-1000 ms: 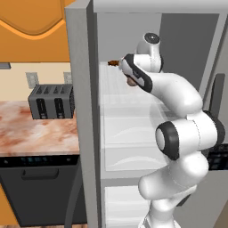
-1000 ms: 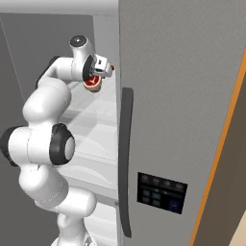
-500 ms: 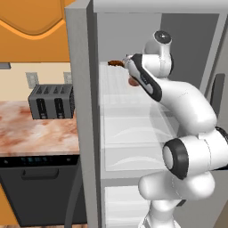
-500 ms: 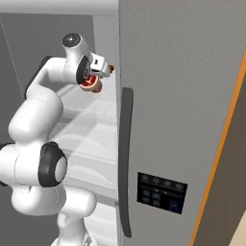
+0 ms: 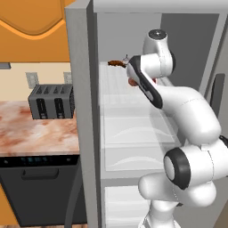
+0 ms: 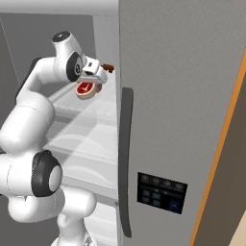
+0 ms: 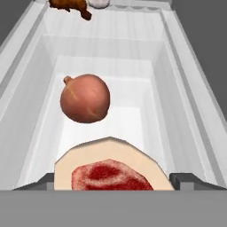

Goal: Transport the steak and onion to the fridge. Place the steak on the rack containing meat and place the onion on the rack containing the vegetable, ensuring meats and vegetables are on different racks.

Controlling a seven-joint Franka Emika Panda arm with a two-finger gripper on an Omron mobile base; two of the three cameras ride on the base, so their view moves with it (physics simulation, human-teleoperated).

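The steak (image 7: 111,174) sits between the gripper's (image 6: 92,82) two dark tips, which appear to press against its pale sides, so it looks held, red face toward the hand camera, up at the level of the fridge's (image 6: 182,96) top shelf (image 5: 133,95). That height fits the task: at the far back edge of this shelf lies a brown piece of cooked meat (image 7: 68,4) with a small whitish bulb (image 7: 98,3) just beside it, so this reads as the rack the steak belongs on, though a vegetable-like thing shares it. The onion (image 7: 85,98) shows in the hand view beyond the steak, over the clear shelves below; whether it rests on one or which one cannot be told. The arm reaches in through the open door side, keeping the steak over the shelf's front part. Outside, a dark toaster (image 5: 51,101) stands on the marbled counter (image 5: 38,133) above a black dishwasher (image 5: 40,187).
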